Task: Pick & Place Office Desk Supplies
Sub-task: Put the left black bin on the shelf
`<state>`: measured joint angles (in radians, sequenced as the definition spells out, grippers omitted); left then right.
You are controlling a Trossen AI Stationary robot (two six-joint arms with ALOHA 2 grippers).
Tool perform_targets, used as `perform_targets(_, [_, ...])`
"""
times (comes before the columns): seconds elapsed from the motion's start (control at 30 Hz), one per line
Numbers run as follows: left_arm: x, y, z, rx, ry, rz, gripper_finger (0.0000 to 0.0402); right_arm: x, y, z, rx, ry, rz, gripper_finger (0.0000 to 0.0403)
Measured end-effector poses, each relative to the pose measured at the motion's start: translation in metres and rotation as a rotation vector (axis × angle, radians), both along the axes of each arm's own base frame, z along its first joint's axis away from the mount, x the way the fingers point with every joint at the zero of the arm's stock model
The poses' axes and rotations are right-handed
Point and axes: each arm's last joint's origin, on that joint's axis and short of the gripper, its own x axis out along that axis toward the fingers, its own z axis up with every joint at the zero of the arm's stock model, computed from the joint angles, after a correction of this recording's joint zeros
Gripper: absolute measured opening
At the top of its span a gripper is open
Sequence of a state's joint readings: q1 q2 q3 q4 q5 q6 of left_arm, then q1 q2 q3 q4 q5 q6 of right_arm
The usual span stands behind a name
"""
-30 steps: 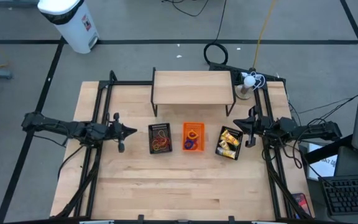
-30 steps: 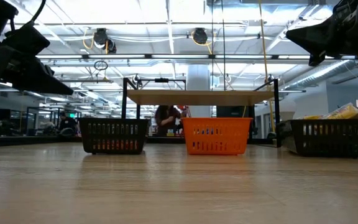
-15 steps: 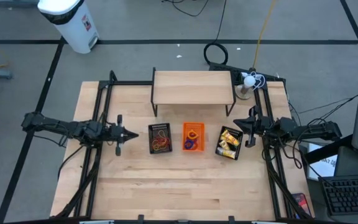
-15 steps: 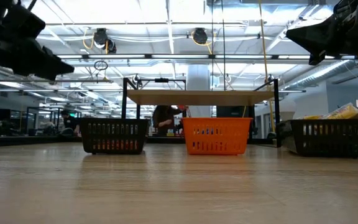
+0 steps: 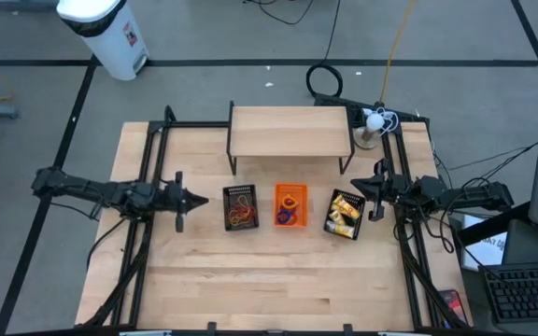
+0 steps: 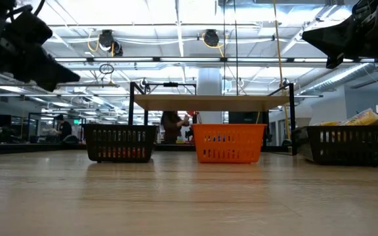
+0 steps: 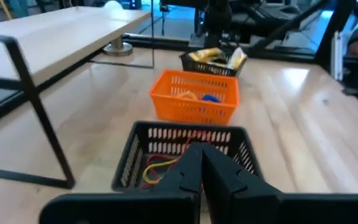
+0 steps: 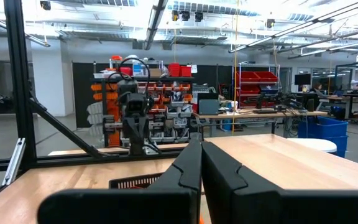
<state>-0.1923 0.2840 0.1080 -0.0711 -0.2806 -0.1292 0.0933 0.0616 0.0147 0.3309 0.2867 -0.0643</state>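
**Both tools hanging closed beside the row of trays**

From above, the left tool (image 5: 194, 198) is hovering just left of the left black mesh tray (image 5: 241, 207), which is holding red, orange and tan rubber bands (image 5: 241, 212). The orange tray (image 5: 290, 205) is sitting in the middle with small coloured rings (image 5: 290, 211) inside, and the right black mesh tray (image 5: 345, 215) is carrying yellow oblong pieces (image 5: 346, 211). The right tool (image 5: 363, 189) is hanging just right of that tray. A small wooden shelf (image 5: 290, 130) is standing on the far side of the tabletop (image 5: 269, 280).

At tabletop level, all three trays are standing in one row, with both arms hanging above them.

Through the left wrist camera, the left tool's fingers (image 7: 194, 165) are pressing together, empty, pointing at the rubber bands.

Through the right wrist camera, the right tool's fingers (image 8: 197, 163) are likewise meeting, gripping nothing.
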Motion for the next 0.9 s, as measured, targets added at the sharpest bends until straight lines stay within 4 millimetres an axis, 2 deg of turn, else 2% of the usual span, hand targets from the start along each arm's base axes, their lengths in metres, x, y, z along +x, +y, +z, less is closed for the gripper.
perform_targets(0.13, [0.008, -0.004, 0.008, -0.008, 0.056, 0.008, 0.0003, 0.000, 0.000, 0.000, 0.000, 0.000, 0.000, 0.0000])
perform_targets(0.23, [0.022, -0.010, 0.024, -0.018, 0.100, 0.028, 0.0002, 0.000, 0.000, 0.000, 0.000, 0.000, 0.000, 0.0000])
perform_targets(0.5, [0.084, -0.040, 0.049, 0.053, 0.431, -0.031, 0.0009, 0.000, 0.000, 0.000, 0.009, -0.001, 0.003, 0.0000])
perform_targets(0.7, [0.131, -0.063, 0.048, 0.078, 0.684, -0.126, 0.0061, 0.000, 0.000, -0.002, 0.023, 0.011, 0.007, 0.0000])
perform_targets(0.9, [0.162, -0.074, 0.035, 0.113, 0.868, -0.137, 0.0130, 0.000, 0.000, -0.002, 0.023, 0.011, 0.007, 0.0000])
